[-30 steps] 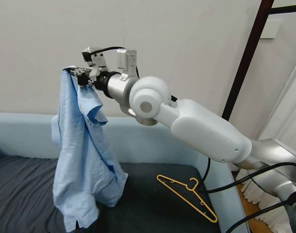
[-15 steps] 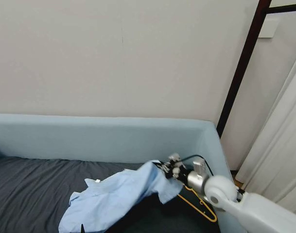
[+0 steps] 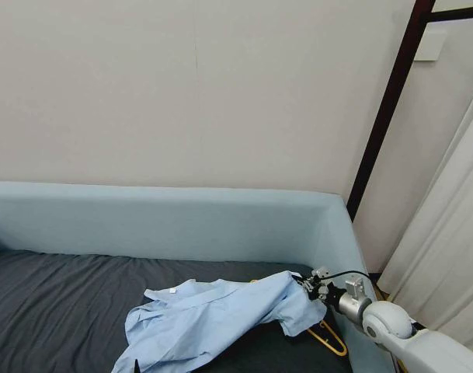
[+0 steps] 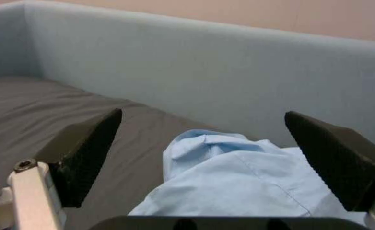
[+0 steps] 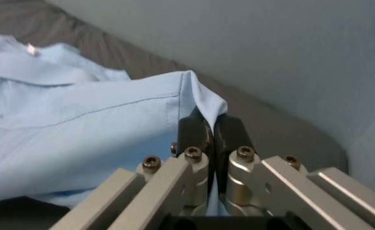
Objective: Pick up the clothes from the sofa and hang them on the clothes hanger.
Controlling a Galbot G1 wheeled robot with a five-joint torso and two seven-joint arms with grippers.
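A light blue shirt lies crumpled on the sofa's dark seat. My right gripper is low at the seat's right end, shut on the shirt's right edge. In the right wrist view the gripper pinches a fold of the shirt between its black pads. A yellow hanger lies on the seat under that edge, mostly covered. In the left wrist view my left gripper stands open just above the shirt, touching nothing, with the sofa back behind it.
The sofa's pale blue back runs along the wall and its armrest closes the right end. A dark rack post rises beyond the armrest, next to a white curtain.
A few seconds ago my right arm held the shirt high in the air. It has come down, the shirt now rests on the seat, and the gripper has drawn its edge rightward.
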